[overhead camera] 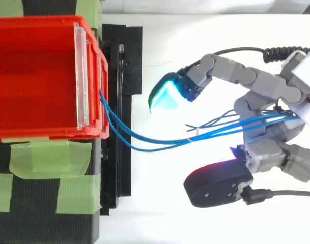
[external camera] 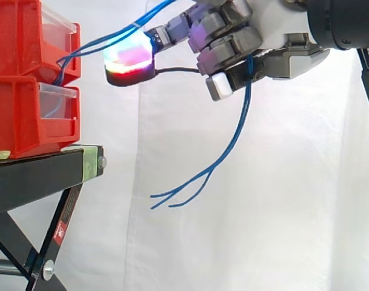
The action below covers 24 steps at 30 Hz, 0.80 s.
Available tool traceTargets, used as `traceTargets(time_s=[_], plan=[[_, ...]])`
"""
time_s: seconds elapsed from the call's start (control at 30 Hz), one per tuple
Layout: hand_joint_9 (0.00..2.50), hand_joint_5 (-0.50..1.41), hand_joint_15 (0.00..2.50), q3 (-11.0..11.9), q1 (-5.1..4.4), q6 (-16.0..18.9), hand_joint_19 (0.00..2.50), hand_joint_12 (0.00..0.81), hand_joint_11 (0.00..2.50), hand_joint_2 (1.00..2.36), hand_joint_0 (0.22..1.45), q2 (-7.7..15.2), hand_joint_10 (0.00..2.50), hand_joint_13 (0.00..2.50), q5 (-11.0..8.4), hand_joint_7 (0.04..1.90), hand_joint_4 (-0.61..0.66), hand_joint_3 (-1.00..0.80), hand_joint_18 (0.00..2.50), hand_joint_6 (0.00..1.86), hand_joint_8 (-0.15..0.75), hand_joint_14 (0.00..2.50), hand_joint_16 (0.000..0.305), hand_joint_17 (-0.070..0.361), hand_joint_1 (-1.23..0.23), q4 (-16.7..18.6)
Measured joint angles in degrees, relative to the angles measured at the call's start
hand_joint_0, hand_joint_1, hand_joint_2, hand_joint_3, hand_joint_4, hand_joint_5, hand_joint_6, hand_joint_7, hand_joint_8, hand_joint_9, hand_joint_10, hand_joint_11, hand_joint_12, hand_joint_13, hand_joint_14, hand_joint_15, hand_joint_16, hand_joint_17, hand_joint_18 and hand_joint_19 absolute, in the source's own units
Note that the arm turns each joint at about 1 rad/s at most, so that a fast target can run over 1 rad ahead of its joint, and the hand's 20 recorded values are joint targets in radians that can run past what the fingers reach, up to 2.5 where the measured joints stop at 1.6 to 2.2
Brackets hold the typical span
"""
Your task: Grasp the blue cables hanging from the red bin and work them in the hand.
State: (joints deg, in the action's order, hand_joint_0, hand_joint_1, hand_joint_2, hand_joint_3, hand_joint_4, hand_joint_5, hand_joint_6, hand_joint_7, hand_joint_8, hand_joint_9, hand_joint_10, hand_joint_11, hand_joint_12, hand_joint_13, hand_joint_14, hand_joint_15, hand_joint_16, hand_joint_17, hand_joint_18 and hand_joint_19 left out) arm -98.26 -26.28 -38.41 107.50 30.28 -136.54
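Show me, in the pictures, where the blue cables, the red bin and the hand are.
blue cables [overhead camera: 210, 132]: top view, the stretch between bin and hand.
red bin [overhead camera: 43, 133]: top view, rim of a side wall.
hand [external camera: 284, 60]: side view, the palm.

Bright, even light; white curtain [external camera: 293, 212] nearly washed out; soft, faint shadows.

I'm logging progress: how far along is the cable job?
Done: the grasp. The robot hand has its fingers curled round the blue cables, which stretch to it from the red bin. In hand: holding them, with the loose ends dangling below. Left: working them in the hand.
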Motion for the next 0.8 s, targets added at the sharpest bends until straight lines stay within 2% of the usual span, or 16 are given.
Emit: traceTargets(time_s=[0.07,0.23,0.33,0.5,0.63,0.8], plan=[[1.71,0.03,2.15,0.0,0.00,0.0,0.77,0.706,2.50,1.00,0.77,0.0,2.50,2.10,0.00,1.20,0.29,-1.00,2.50,0.01,0.580,2.50,0.210,0.158,-0.66,0.0],[1.71,-0.03,2.15,0.0,0.00,0.0,0.77,0.706,2.50,1.00,0.81,0.0,2.50,2.10,0.00,1.21,0.26,-1.00,2.50,0.01,0.580,2.50,0.210,0.158,-0.73,-0.1],[1.71,-0.04,2.15,0.0,0.04,0.0,0.77,0.706,2.50,1.00,0.74,0.0,2.50,2.10,0.01,1.23,0.27,-1.00,2.50,0.01,0.580,2.50,0.210,0.158,-0.76,-0.2],[1.71,-0.01,2.15,0.0,0.03,0.0,0.77,0.706,2.50,1.00,0.73,0.0,2.50,2.10,0.02,1.26,0.28,-1.00,2.50,0.00,0.580,2.50,0.210,0.158,-0.78,-0.2],[1.71,0.01,2.15,0.0,0.03,0.0,0.77,0.706,2.50,1.00,0.79,0.0,2.50,2.10,0.04,1.30,0.26,-1.00,2.50,0.00,0.580,2.50,0.210,0.158,-0.79,-0.3],[1.71,0.00,2.15,0.0,0.05,0.0,0.77,0.706,2.50,1.00,0.93,0.0,2.50,2.10,0.05,1.33,0.22,-1.00,2.50,0.02,0.580,2.50,0.210,0.158,-0.82,-0.3]])
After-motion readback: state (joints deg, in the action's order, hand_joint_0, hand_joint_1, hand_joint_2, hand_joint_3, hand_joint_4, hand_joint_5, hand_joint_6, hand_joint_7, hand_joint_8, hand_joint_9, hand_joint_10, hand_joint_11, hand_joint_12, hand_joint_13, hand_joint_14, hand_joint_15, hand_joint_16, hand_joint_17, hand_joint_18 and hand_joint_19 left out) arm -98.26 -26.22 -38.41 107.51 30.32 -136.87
